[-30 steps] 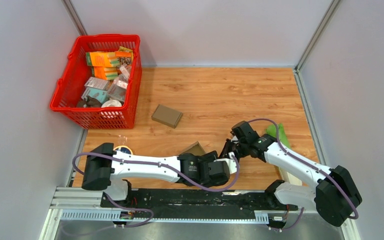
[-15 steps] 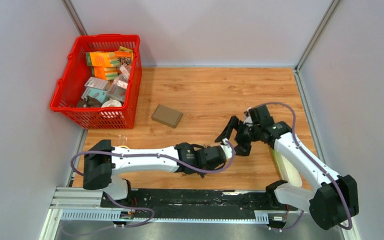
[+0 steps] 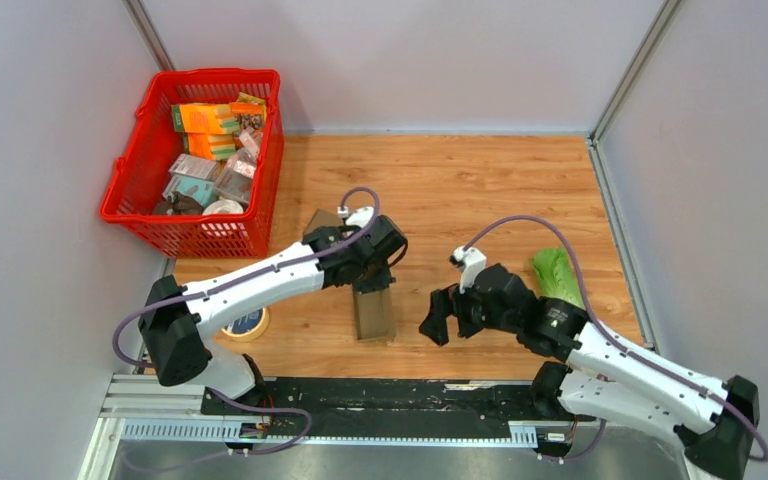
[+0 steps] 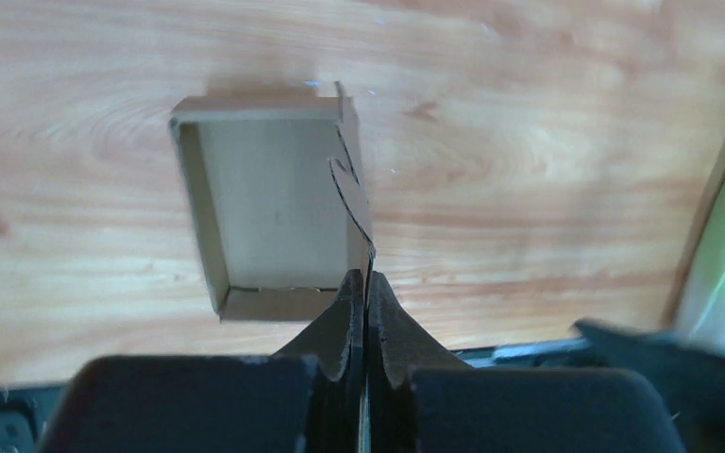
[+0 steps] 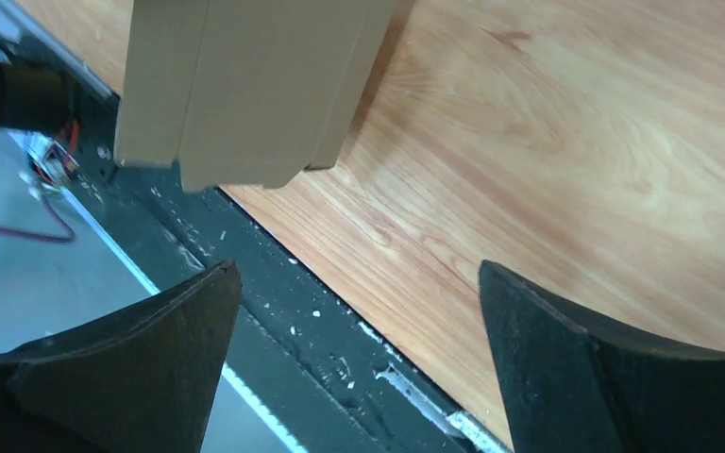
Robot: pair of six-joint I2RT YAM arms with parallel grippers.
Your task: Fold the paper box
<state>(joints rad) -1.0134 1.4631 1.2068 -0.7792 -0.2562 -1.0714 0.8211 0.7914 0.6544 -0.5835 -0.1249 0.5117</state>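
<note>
Reaching diagonally to centre frame, the left gripper (image 4: 366, 283) pinches a side flap of the open paper box (image 3: 373, 315), which sits at lower centre. The right gripper (image 3: 442, 316) hovers just right of it, jaws wide. Wooden tabletop (image 3: 460, 190), grey walls, red basket (image 3: 210, 236) at upper left.

Open paper box (image 4: 274, 222), flap (image 4: 357, 203) between closed jaws

White arms (image 3: 260, 285), black joints (image 3: 175, 345), purple cables (image 3: 360, 189)
</note>
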